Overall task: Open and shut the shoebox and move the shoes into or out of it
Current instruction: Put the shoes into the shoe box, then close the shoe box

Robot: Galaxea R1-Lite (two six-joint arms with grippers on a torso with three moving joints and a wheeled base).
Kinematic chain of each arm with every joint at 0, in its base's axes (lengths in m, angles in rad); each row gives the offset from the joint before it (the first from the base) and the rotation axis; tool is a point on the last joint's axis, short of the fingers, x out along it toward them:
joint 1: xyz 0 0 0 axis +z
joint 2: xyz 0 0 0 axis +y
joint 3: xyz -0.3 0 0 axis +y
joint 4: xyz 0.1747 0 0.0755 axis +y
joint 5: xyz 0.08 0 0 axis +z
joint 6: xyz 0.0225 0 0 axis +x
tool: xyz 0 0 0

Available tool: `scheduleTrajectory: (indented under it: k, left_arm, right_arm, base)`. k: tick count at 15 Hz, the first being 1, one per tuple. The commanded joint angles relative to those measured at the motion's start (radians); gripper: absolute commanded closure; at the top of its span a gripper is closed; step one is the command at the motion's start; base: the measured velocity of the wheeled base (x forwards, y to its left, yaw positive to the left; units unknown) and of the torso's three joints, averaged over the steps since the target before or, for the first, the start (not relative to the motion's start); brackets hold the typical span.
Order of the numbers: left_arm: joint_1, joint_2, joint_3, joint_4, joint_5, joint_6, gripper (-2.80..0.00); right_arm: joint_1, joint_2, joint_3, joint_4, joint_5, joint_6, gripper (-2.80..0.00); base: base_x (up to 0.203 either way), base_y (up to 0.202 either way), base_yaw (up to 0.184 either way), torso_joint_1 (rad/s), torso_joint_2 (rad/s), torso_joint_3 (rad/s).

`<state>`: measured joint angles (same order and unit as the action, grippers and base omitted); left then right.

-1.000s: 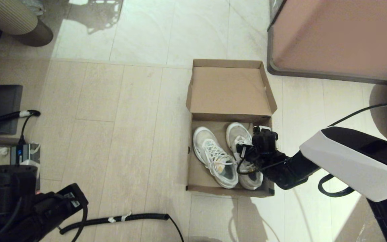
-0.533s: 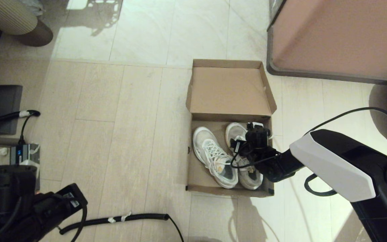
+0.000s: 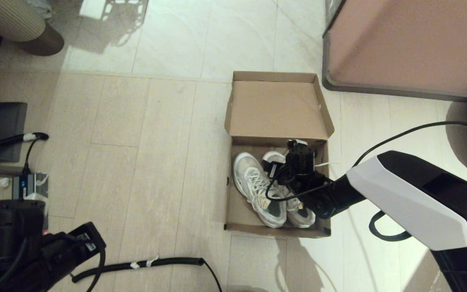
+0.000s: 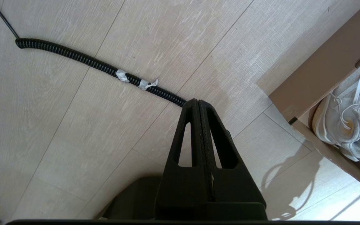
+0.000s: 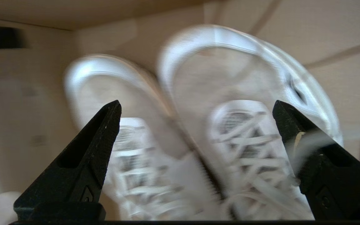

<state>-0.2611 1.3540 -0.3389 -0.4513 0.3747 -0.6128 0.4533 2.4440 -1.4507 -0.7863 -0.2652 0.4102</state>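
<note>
The shoebox (image 3: 278, 154) sits on the floor at the centre of the head view, lid folded back toward the top of the frame. The 2 shoes (image 3: 260, 190) lie side by side inside it, toes toward the lid hinge, heels toward the bottom edge of the frame.

The right gripper (image 3: 294, 152) hangs over the toe end of the shoe on the right side of the box, in the centre-right of the head view. Its jaws are spread wide and hold nothing. In the right wrist view both fingertips (image 5: 106, 125) stand at the sides of the frame, with the 2 shoes (image 5: 198, 140) between and beyond them; that picture is blurred, so contact cannot be confirmed.

Key relation: the shoes lie directly below and ahead of the right gripper. Each shoe's long axis runs from the top of the head view to the bottom, slightly slanted. A grasp would likely need the jaws set across that axis. The right arm is far nearer than the left.

The left gripper (image 4: 198, 104) is parked over bare floor at the lower left of the head view, fingers pressed together and empty, with a coiled cable (image 4: 89, 61) beyond it.

Change against 1 second earlier: the right gripper has shifted toward the left and top of the head view, from the box's right wall to a spot over the toes.
</note>
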Motion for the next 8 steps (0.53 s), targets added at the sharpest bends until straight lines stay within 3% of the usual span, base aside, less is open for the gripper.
scheduleTrajectory:
  k: [1,8]
  left_arm:
    - [0.000,0.000,0.000,-0.005,0.003,-0.004,0.00]
    - [0.002,-0.012,0.008,-0.006,-0.002,-0.005,0.00]
  right_arm:
    - [0.025,-0.074,0.021,-0.004,-0.006,0.003,-2.80]
    - [0.042,-0.217,0.072,0.071,-0.025,-0.011,-2.80]
  base:
    - [0.000,0.000,0.000,0.000,0.00,0.000]
    - [0.000,0.000,0.000,0.000,0.00,0.000]
